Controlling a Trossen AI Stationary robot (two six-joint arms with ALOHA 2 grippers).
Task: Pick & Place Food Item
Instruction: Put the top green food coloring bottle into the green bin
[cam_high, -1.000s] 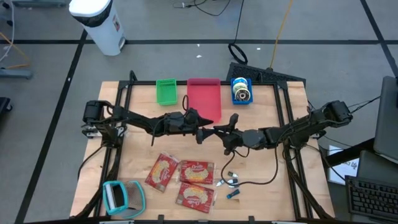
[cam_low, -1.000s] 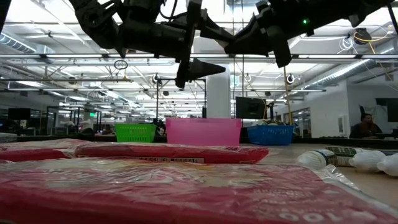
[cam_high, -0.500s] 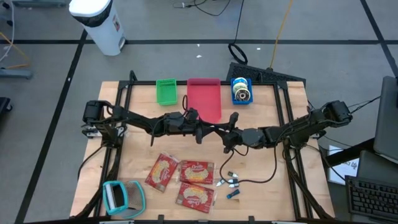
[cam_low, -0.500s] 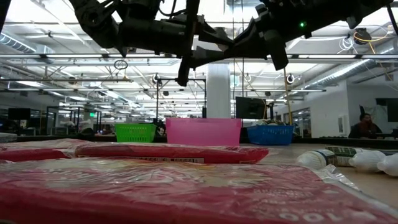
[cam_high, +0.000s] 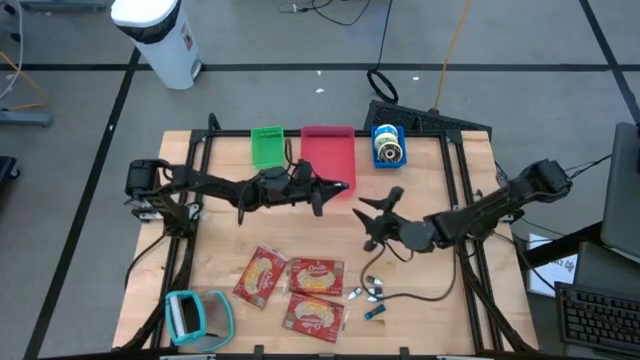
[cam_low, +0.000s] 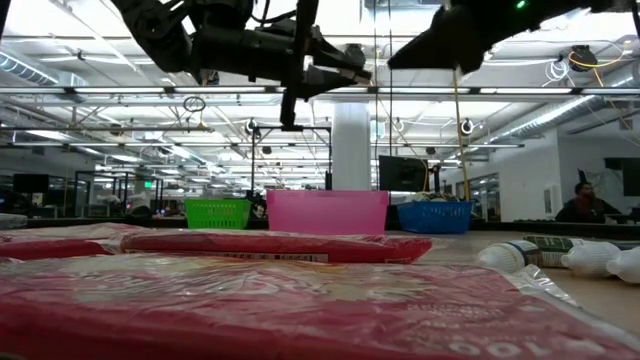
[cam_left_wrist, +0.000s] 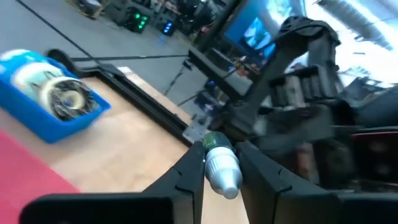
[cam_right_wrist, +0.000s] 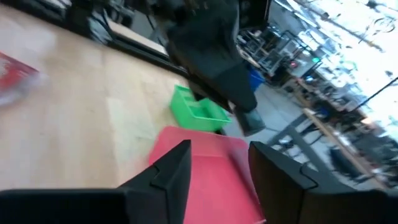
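My left gripper (cam_high: 338, 188) hangs over the near end of the red bin (cam_high: 327, 150), shut on a small white item with a green band (cam_left_wrist: 221, 167). My right gripper (cam_high: 376, 209) stands open just to its right, above the table, with nothing between its fingers (cam_right_wrist: 176, 167). Three red food packets (cam_high: 291, 290) lie flat on the table near the front. In the low view the left gripper (cam_low: 352, 74) and the right gripper (cam_low: 425, 48) are both high above the table and apart from each other. My left gripper pinches the small white item between its two fingers (cam_left_wrist: 190, 177), which point level toward the table's right. The item's green-banded end (cam_left_wrist: 212, 140) points away from the wrist and its rounded white end (cam_left_wrist: 227, 182) points back. It is lifted clear of the table.
A green bin (cam_high: 267, 146) and a blue bin holding a tape roll (cam_high: 388, 146) flank the red bin at the far edge. Small white and blue pieces (cam_high: 369, 296) and a cable lie near the front right. A teal-rimmed container with a clear lid sits at the front left.
The small white item has passed from my right gripper to my left. The left gripper has shut on it and risen toward the far edge, over the red bin. The right gripper has opened, rolled and drawn back toward the table's right edge.
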